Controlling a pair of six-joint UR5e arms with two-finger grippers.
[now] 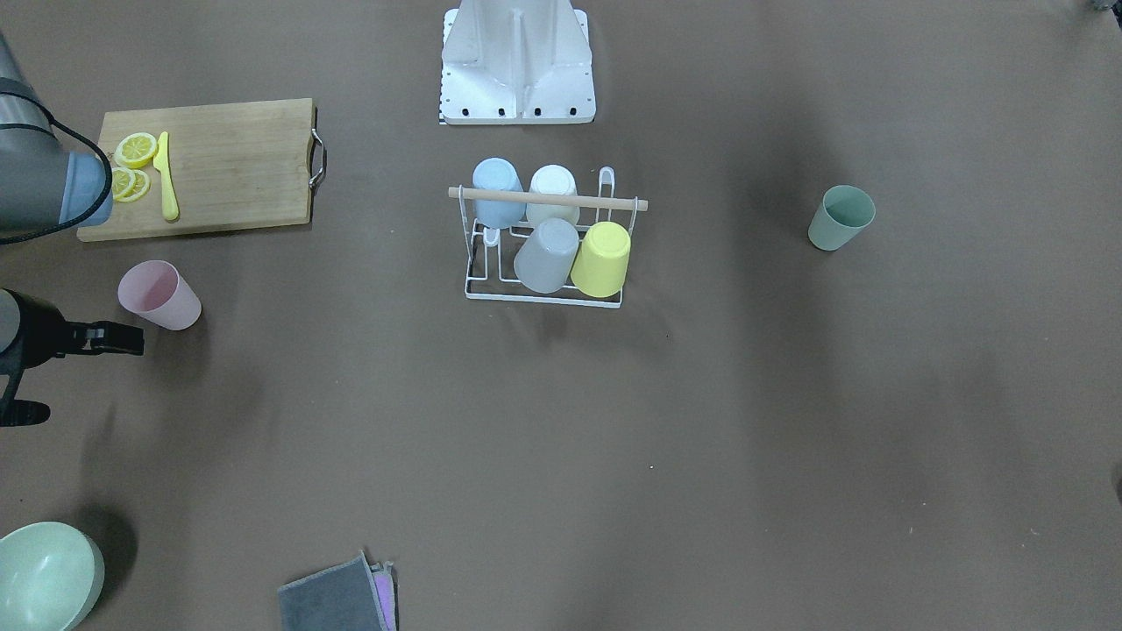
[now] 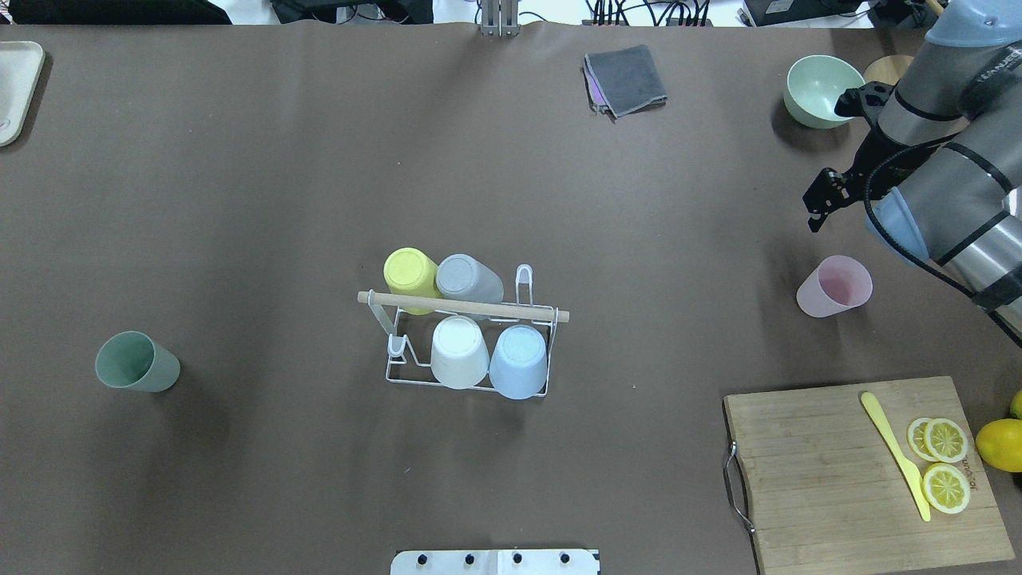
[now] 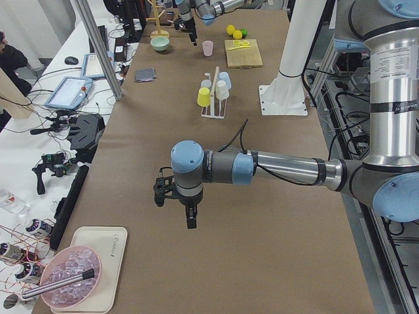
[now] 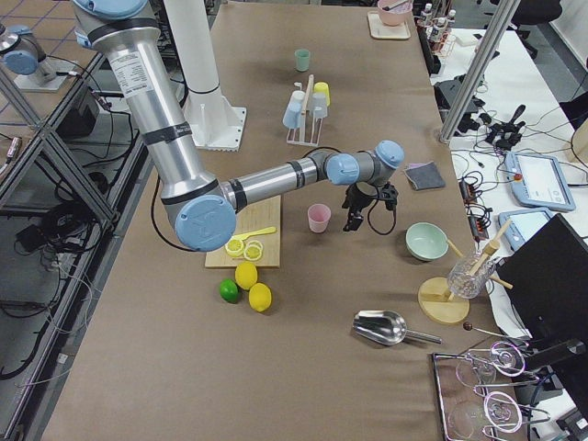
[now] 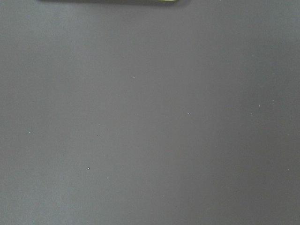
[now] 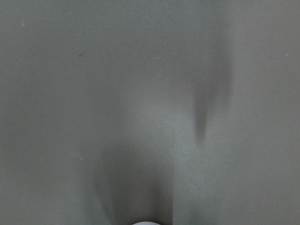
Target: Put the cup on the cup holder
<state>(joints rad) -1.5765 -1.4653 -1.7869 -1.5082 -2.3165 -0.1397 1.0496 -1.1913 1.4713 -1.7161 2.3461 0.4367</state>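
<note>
The right gripper [image 2: 829, 164] hangs over the far right part of the table [image 2: 239, 200] with its two fingers [image 2: 822, 200] spread wide. Nothing sits between them, and they touch no object. The left gripper [image 3: 180, 206] shows only in the exterior left view, above bare table at the left end, and whether its fingers are apart or together cannot be told from there. The wrist views give little: the right one shows blurred table with a pale sliver at its bottom edge, the left one bare table with a yellowish strip cut off at the top. Neither can be identified. The pink cup [image 2: 834, 286] stands mouth up near the right gripper, on its near side and apart from the fingers. A pale green bowl [image 2: 818, 89] sits just beyond the far finger. The cup holder [image 2: 463, 306] stands mid-table, well apart to the left of the right gripper. It carries an upturned yellow cup [image 2: 409, 275], grey cup [image 2: 467, 279], white cup [image 2: 459, 351] and blue cup [image 2: 519, 361]. The green cup [image 2: 137, 362] stands upright on the far-off left side.
</note>
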